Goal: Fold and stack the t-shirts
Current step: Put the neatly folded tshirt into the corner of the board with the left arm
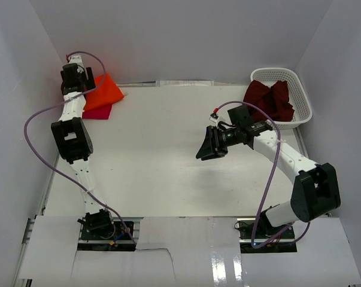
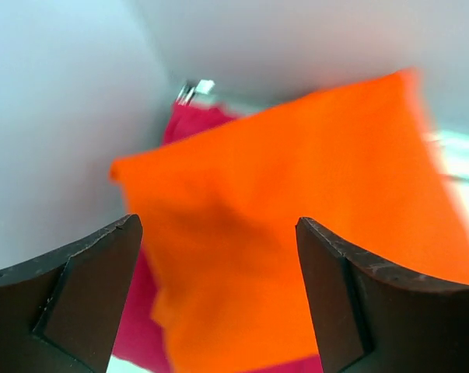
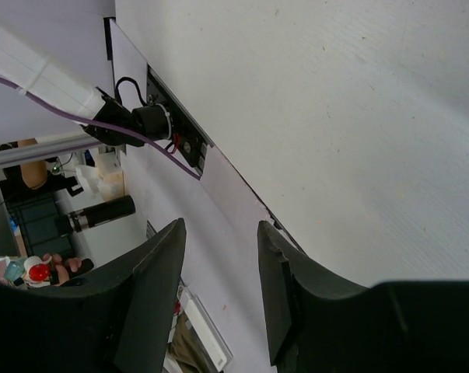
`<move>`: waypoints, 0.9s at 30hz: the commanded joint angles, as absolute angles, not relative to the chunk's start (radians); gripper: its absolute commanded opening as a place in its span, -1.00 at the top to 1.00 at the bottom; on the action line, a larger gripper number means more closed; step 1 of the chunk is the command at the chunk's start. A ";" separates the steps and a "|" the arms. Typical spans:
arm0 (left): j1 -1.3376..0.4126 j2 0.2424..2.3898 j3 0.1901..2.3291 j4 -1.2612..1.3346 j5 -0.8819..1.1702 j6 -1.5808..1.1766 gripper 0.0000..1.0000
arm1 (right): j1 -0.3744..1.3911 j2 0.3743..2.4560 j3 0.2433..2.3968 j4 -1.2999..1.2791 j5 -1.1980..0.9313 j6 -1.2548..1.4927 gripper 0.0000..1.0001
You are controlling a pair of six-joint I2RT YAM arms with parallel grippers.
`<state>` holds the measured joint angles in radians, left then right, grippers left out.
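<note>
A folded bright orange t-shirt [image 1: 103,91] lies on top of a folded magenta-pink t-shirt [image 1: 98,112] at the table's far left corner. My left gripper [image 1: 78,76] hangs just over the far left edge of the pile, open and empty. The left wrist view shows the orange tee [image 2: 296,217] between the spread fingers, with the pink tee [image 2: 141,326] peeking out beneath. A dark maroon t-shirt [image 1: 269,98] lies crumpled in the white basket [image 1: 303,95]. My right gripper [image 1: 209,145] hovers open over the table's middle right, holding nothing.
White walls close in the table [image 1: 168,149] on the left, back and right. The basket stands in the far right corner. A purple cable [image 1: 39,155] loops off the left arm, and another trails from the right arm.
</note>
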<state>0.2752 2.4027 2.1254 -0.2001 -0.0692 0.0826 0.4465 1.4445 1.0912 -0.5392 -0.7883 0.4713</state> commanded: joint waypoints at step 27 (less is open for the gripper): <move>-0.222 2.355 2.005 -0.181 -0.535 0.409 -0.96 | 0.456 1.295 0.991 -0.440 -0.836 0.489 0.03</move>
<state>-0.1734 2.3833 2.0415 -0.2554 -0.4374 0.2504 0.4503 1.3273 0.9779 -0.4507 -0.8101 0.4973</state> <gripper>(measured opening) 0.978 0.485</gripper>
